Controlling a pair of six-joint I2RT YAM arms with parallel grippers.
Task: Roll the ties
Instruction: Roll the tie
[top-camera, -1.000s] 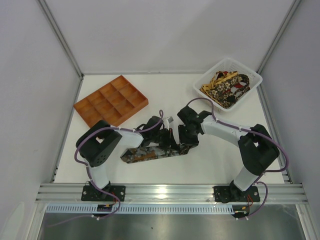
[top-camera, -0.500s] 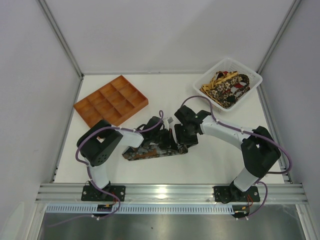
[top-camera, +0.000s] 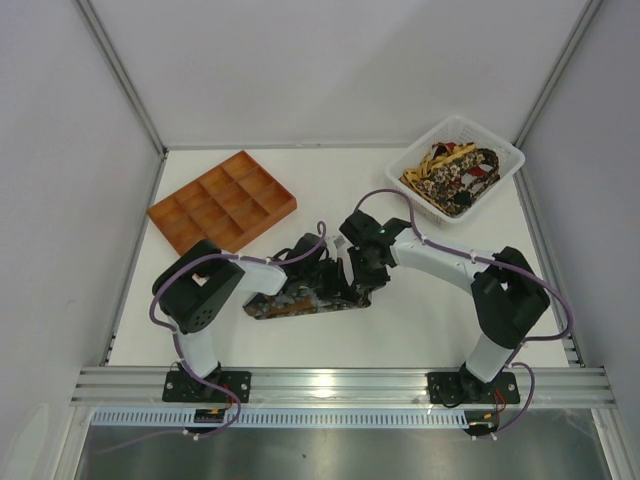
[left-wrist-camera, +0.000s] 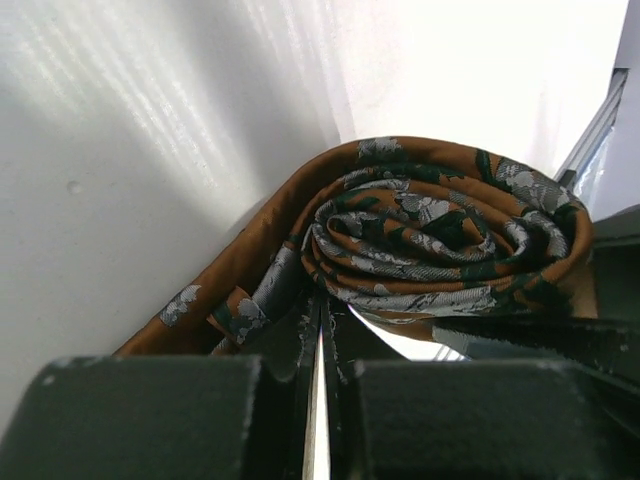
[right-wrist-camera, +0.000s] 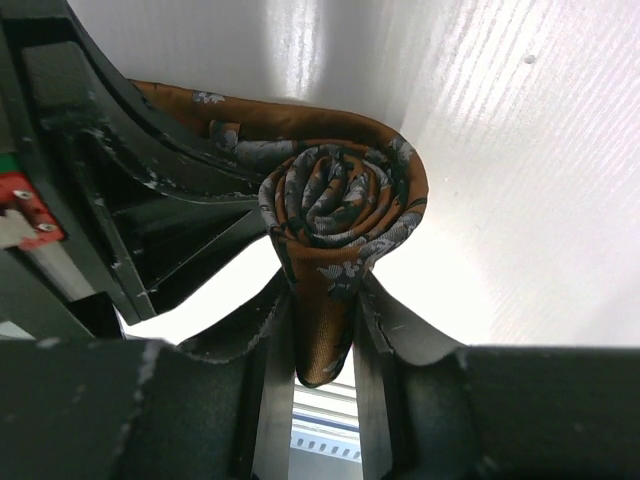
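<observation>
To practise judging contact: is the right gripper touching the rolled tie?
Touching. In the right wrist view the right gripper pinches the tie, fabric pressed against both fingers.

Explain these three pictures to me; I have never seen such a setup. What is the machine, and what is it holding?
Two robot arms stand at the near edge of a white table. The wide picture looks down from above; the other two come from cameras on each wrist. The left gripper is shut, seemingly on an inner layer of a half-rolled patterned tie; the right gripper pinches the roll's edge. An orange tray lies at the back left; a white basket holding more ties sits at the back right.
</observation>
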